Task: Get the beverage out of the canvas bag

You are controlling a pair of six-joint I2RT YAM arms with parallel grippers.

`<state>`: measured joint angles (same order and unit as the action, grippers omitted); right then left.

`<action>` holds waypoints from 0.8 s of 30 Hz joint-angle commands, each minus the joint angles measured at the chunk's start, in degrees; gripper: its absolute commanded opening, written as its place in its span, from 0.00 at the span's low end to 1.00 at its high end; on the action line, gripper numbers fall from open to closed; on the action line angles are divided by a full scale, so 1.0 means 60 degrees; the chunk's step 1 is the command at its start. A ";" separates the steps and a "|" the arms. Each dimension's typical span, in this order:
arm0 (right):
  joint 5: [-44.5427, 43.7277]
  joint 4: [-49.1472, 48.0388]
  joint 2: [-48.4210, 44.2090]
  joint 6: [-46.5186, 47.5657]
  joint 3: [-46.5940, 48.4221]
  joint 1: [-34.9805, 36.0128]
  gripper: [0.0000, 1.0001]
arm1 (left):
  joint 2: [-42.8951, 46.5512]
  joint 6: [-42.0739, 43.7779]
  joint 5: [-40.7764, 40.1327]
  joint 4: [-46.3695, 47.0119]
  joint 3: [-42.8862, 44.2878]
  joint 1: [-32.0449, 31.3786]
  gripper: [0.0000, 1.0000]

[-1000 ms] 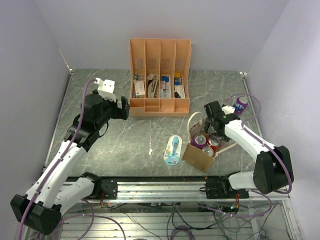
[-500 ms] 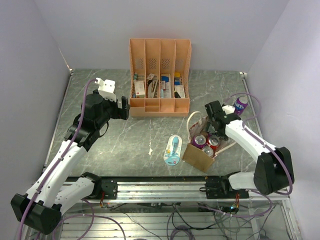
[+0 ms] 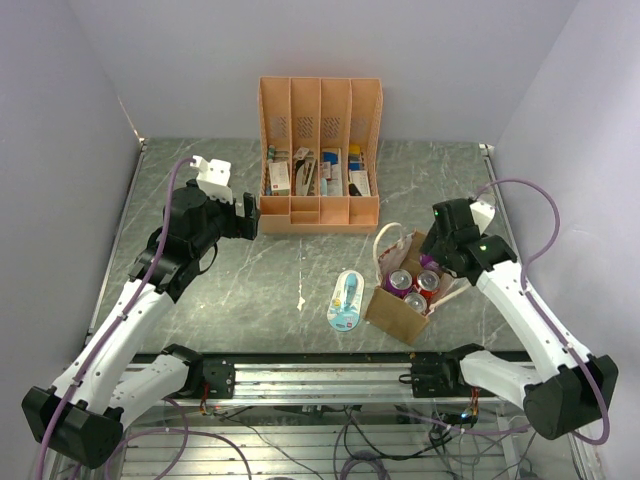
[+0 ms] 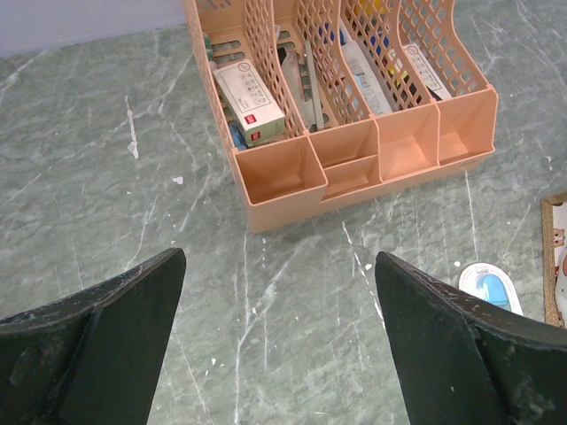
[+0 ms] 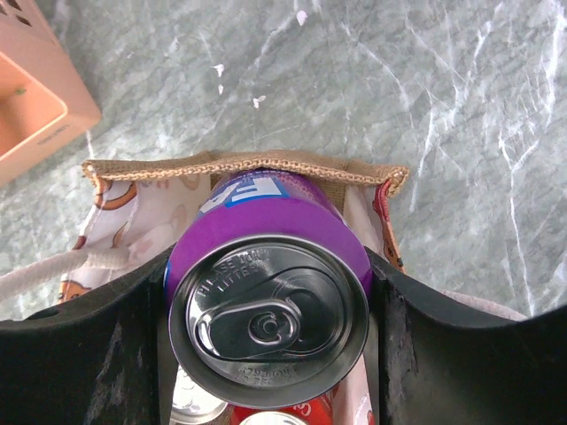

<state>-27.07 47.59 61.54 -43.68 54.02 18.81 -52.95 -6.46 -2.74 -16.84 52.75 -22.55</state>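
top: overhead, whole table [image 3: 280,270] | left wrist: down at organizer [image 4: 354,159] | right wrist: close over canvas bag [image 5: 239,162] | shared: organizer

Pale lilac walls [image 3: 300,50] on three sides of my view, grey-green marbled table [image 3: 270,275] veined white, soft even light, metal rail [image 3: 320,375] and loose cables [image 3: 350,450] nearest me.

Cans [image 3: 405,283] stand in the canvas bag [image 3: 395,315], a packet [image 3: 346,298] left of it, the organizer [image 3: 320,160] behind.

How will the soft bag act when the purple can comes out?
The canvas bag looks soft, its rim wavy, so it may lift or flop. The purple can looks hard and smooth; the right gripper pinches its sides, so it might slip.
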 commanded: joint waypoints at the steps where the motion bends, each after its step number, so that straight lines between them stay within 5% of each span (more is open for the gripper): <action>1: -0.0047 -0.0722 -0.0550 0.0029 0.0116 -0.0023 0.05 | 0.0012 -0.0097 0.0248 0.0062 0.0341 0.0095 0.98; 13: 0.1486 -0.1086 -0.0702 0.1185 0.0496 -0.0019 0.00 | -0.0008 -0.0095 0.0245 0.0027 0.0349 0.0103 0.98; 24: 0.2638 -0.3072 -0.2937 0.2454 -0.0003 -0.0015 0.00 | -0.0051 -0.0088 0.0250 0.0016 0.0359 0.0095 0.98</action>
<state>-12.40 38.94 48.10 -32.77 53.36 18.81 -53.10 -6.46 -2.74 -16.99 52.77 -22.55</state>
